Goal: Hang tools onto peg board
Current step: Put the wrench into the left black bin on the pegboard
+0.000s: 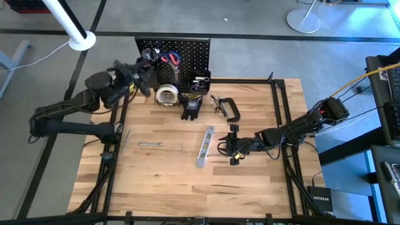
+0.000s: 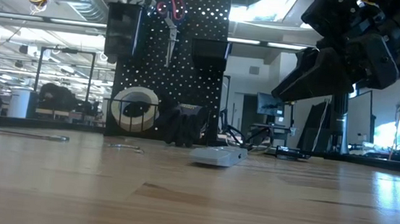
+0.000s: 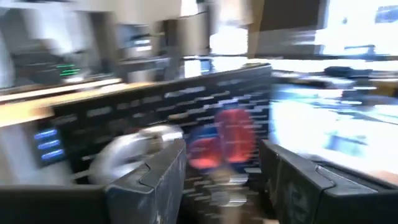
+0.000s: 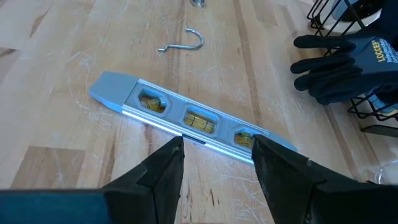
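The peg board (image 1: pixel 187 53) stands upright at the table's far edge. Red-handled scissors (image 2: pixel 171 11) hang on its upper part. My left gripper (image 1: pixel 145 65) is level and open at the board's upper left, with the blurred red handles (image 3: pixel 227 140) beyond the gap between its fingers; it holds nothing. A pale tape roll (image 1: pixel 165 95) sits in the wire basket, and black gloves (image 1: pixel 190 106) lie at the board's foot. The silver level (image 4: pixel 193 118) lies flat on the table. My right gripper (image 4: pixel 221 162) hovers open over its near edge, slanting down.
A black C-clamp (image 1: pixel 230 109) lies right of the gloves. A flat wrench (image 1: pixel 150 145) and a small wire hook (image 4: pixel 183 42) lie left of the level. Black bins (image 2: pixel 124 29) hang on the board. Bare wood (image 1: pixel 187 187) fills the near half of the table.
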